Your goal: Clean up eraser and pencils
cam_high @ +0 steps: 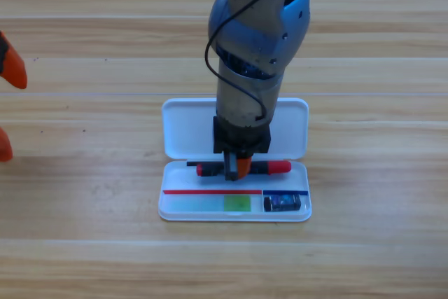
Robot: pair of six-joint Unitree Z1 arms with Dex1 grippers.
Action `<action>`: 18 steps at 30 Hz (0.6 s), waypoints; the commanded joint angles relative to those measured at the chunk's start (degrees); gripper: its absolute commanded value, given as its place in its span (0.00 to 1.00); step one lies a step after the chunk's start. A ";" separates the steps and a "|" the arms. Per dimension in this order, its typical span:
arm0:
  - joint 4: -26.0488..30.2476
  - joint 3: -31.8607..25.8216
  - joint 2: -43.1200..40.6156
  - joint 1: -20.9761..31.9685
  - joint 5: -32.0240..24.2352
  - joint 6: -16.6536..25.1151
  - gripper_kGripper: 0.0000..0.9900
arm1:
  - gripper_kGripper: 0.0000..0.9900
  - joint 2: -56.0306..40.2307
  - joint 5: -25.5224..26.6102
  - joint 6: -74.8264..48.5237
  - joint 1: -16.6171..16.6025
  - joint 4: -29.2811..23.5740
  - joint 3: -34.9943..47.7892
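Wooden table [84, 264], black-and-red pencil [280, 167] lengthwise left-right.

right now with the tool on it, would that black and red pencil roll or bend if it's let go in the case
The black-and-red pencil looks stiff and straight, so bending seems unlikely. Its round barrel could roll slightly, but it lies inside the white case, whose walls should stop it. The right tool sits over its middle, so it should drop level.
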 commanded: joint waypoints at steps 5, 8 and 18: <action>-1.42 2.62 0.01 0.81 -0.42 -1.60 1.00 | 0.96 1.23 -1.25 2.46 1.33 0.80 0.91; -1.78 3.06 0.01 0.81 -0.42 -1.95 1.00 | 0.97 -1.67 -0.90 2.99 1.68 1.86 1.17; -3.09 -4.14 1.86 1.07 0.54 -3.62 1.00 | 0.98 -26.98 13.16 7.03 3.08 2.91 10.49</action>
